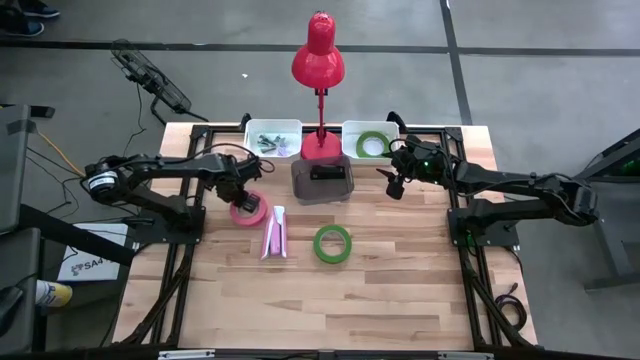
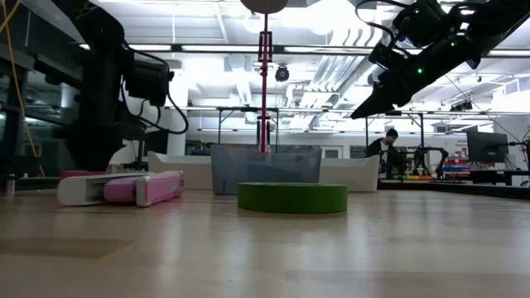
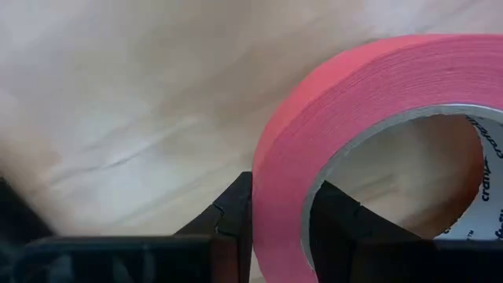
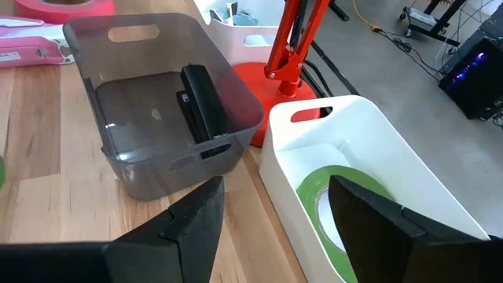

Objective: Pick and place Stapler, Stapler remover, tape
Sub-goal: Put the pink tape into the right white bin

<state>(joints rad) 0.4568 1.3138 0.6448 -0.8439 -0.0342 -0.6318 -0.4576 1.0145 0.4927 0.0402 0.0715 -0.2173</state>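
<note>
A pink tape ring (image 1: 249, 211) sits left of the table's middle, and my left gripper (image 1: 243, 198) comes down on it, shut on its wall. To its right lie a pink-and-white stapler (image 1: 273, 233) on its side and a green tape ring (image 1: 333, 243), flat on the wood. A second green tape ring (image 4: 334, 192) lies in the right white bin (image 1: 371, 143). A black oblong tool (image 4: 203, 101) lies in the grey bin (image 1: 322, 181). My right gripper (image 1: 390, 182) hangs open in the air beside the grey bin. I cannot single out the stapler remover. My left gripper pinches the wall of the pink ring (image 3: 279, 228), one finger (image 3: 334, 224) inside the hole and the other finger (image 3: 232, 224) outside. The fingers point down from above. The ring lies roughly level; I cannot tell whether its underside still rests on the table.
A red desk lamp (image 1: 319, 60) stands at the far edge between the left white bin (image 1: 273, 138), which holds small dark things, and the right white bin. Bare wood (image 1: 330, 310) fills the table's near half. A person (image 2: 385, 145) sits far back in the room.
</note>
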